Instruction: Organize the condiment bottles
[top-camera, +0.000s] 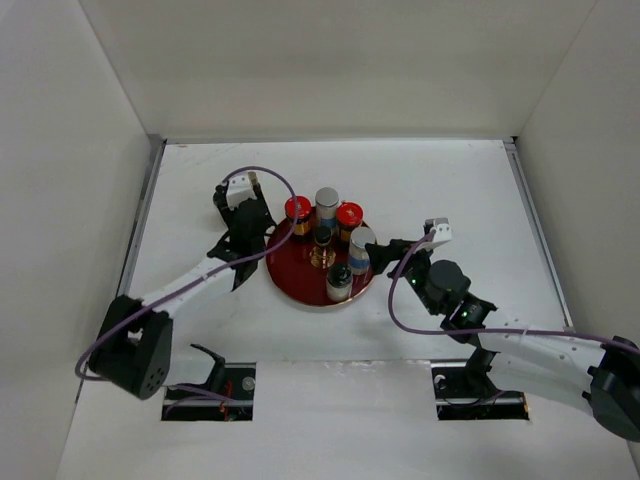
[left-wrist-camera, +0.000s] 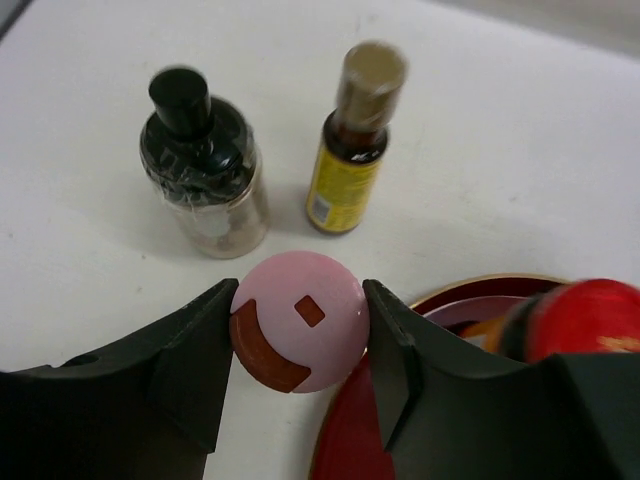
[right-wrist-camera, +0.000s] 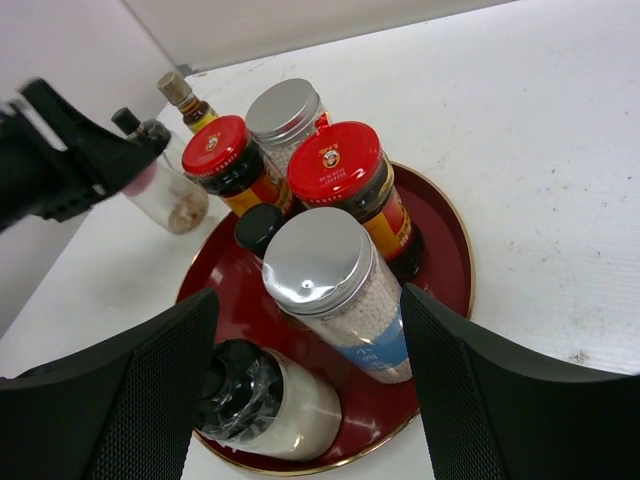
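In the left wrist view my left gripper (left-wrist-camera: 300, 322) is shut on the pink-capped bottle (left-wrist-camera: 312, 292), both fingers touching its cap, just off the tray's left rim. Beyond it on the table stand a black-capped jar (left-wrist-camera: 205, 175) and a slim yellow bottle (left-wrist-camera: 352, 150). On the round dark-red tray (top-camera: 290, 272) stand two red-capped jars (top-camera: 298, 209) (top-camera: 349, 214), two silver-capped shakers (top-camera: 327, 199) (top-camera: 361, 243), a small black-capped bottle (top-camera: 323, 235) and a black-capped jar (top-camera: 339, 281). My right gripper (right-wrist-camera: 308, 300) hangs open above the near shaker (right-wrist-camera: 330, 275), touching nothing.
White walls enclose the table on three sides. The left arm (top-camera: 185, 285) reaches along the tray's left side and the right arm (top-camera: 520, 345) comes in from the right. Bare table (top-camera: 450, 190) lies behind and to the right of the tray.
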